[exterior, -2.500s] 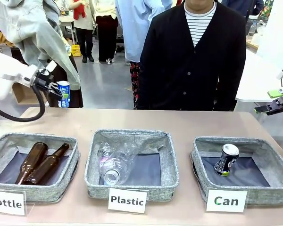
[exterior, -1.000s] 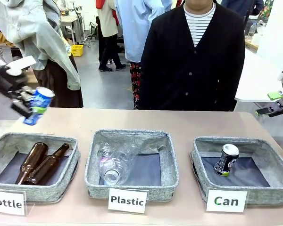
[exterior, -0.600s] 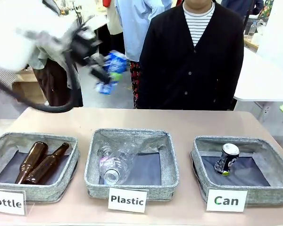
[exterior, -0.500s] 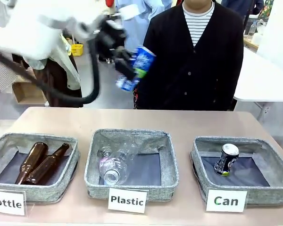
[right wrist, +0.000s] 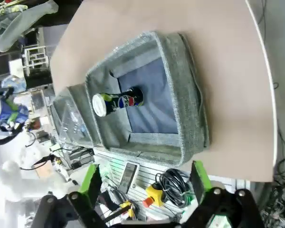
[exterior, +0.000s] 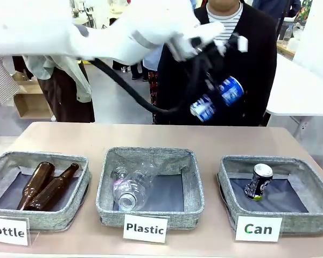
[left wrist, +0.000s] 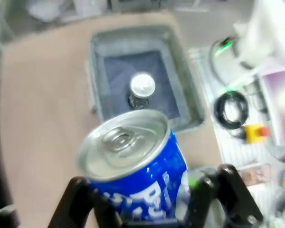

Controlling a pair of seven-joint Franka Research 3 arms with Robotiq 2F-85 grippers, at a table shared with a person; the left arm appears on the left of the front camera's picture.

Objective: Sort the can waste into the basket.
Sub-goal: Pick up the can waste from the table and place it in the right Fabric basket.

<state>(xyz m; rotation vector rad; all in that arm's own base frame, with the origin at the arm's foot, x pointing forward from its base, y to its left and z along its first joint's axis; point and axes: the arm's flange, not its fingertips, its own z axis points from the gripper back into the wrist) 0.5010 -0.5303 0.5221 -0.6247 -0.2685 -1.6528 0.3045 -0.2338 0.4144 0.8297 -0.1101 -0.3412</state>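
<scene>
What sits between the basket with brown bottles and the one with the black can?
In the front view, the Plastic basket sits between them, holding a crumpled clear plastic bottle.

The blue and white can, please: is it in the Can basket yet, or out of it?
Out. The blue and white can is clamped in the left gripper, in the air short of the Can basket.

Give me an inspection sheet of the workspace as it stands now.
Surface: tan table, three grey baskets with signs.
Job's things: blue can held tilted above the table's far side; black can in the Can basket.
Clutter: two brown bottles in the Bottle basket; clear plastic bottle in the Plastic basket.
Tools: left tool shut on the blue can; right tool open, empty.
Cables: black hose along the left arm.
Surroundings: person at the far side.
</scene>
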